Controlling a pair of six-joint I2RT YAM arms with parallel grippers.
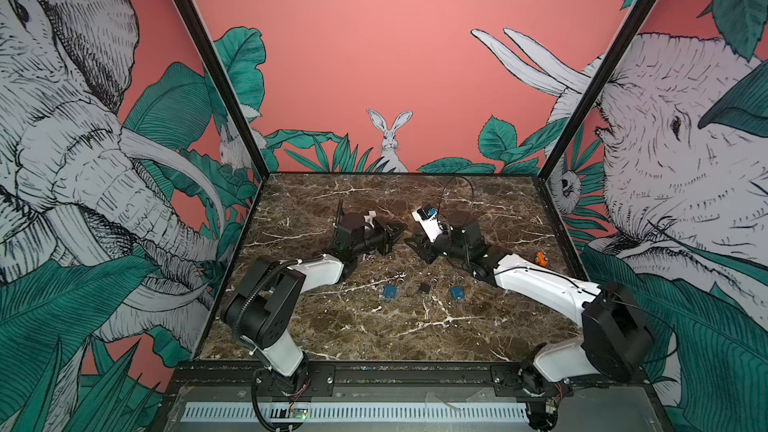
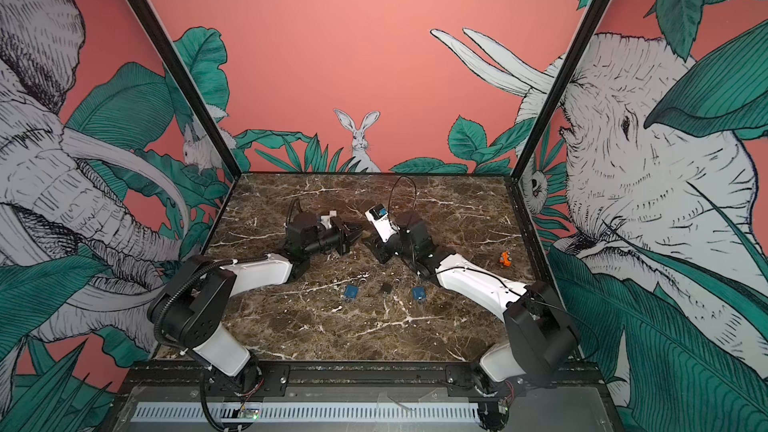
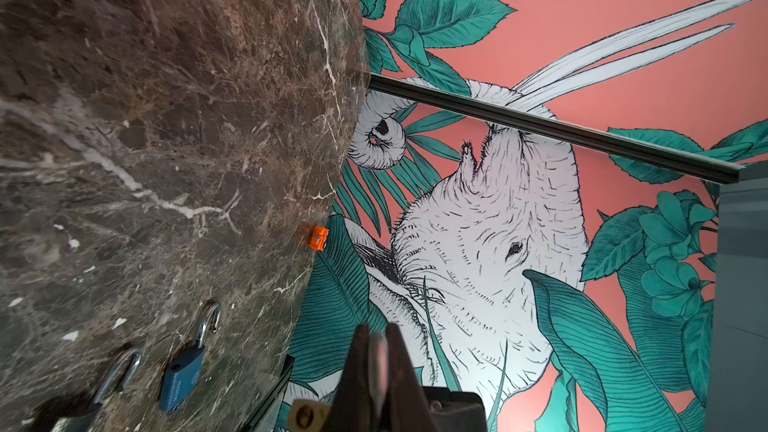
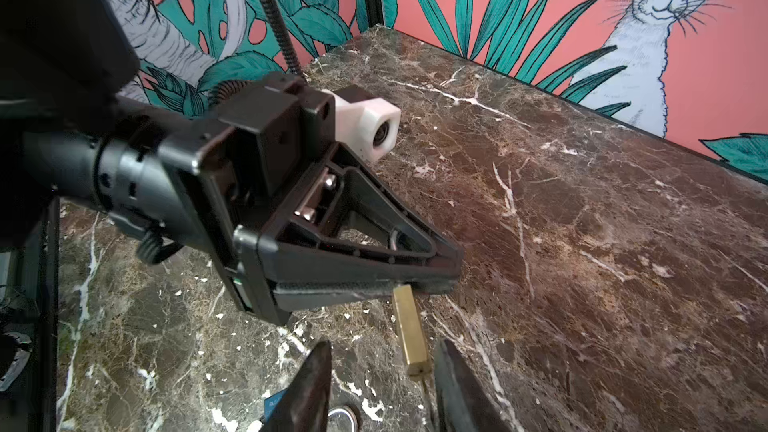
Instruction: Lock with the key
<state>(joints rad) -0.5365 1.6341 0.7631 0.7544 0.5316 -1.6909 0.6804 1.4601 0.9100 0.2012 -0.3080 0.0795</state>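
In the right wrist view my left gripper is shut on one end of a brass padlock, seen edge-on and sticking out below its fingers. A thin dark strip runs on from the lock's free end; it looks like the key edge-on, with its head hidden. My right gripper stands open, its fingers either side of that free end, which is nearer one finger. In the left wrist view the left gripper pinches a silvery piece. In both top views the grippers meet at mid-table.
Two blue padlocks and a black one lie on the marble table in front of the grippers. A small orange object sits near the right edge. Printed walls close in three sides.
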